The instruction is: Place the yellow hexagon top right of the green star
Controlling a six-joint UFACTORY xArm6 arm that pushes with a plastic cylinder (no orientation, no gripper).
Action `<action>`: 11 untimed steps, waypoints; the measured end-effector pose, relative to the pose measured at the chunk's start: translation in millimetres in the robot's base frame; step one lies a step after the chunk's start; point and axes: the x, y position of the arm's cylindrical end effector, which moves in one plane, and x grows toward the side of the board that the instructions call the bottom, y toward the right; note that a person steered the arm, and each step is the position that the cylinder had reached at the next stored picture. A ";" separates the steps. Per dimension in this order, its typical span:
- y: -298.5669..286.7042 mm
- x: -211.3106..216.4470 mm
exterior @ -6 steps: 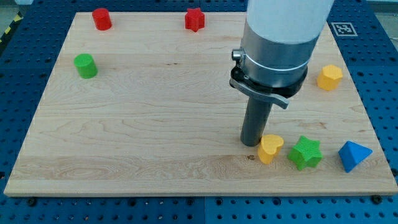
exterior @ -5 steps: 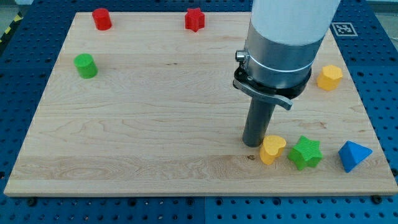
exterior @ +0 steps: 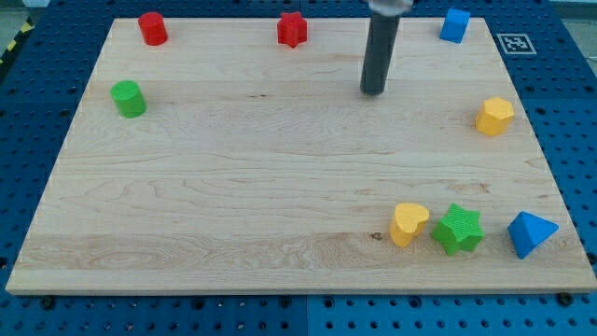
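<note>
The yellow hexagon (exterior: 494,116) sits near the board's right edge, in the upper half. The green star (exterior: 458,229) lies near the bottom right, well below the hexagon. A yellow heart (exterior: 408,224) lies just off the star's left side. My tip (exterior: 374,91) stands on the board in the upper middle, far left of the hexagon and far above the star, touching no block.
A blue pyramid (exterior: 530,232) lies right of the star. A blue cube (exterior: 454,24) sits at the top right. A red star (exterior: 292,29) and a red cylinder (exterior: 153,28) sit along the top edge. A green cylinder (exterior: 128,98) is at the left.
My tip has moved from beside the yellow heart up to the upper middle of the board. The arm body no longer covers the view, and the blue cube shows. No block moved.
</note>
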 end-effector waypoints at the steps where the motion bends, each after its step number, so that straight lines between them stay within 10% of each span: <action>1: 66.6 -24.8; 3: 150.4 40.1; 11: 118.4 99.8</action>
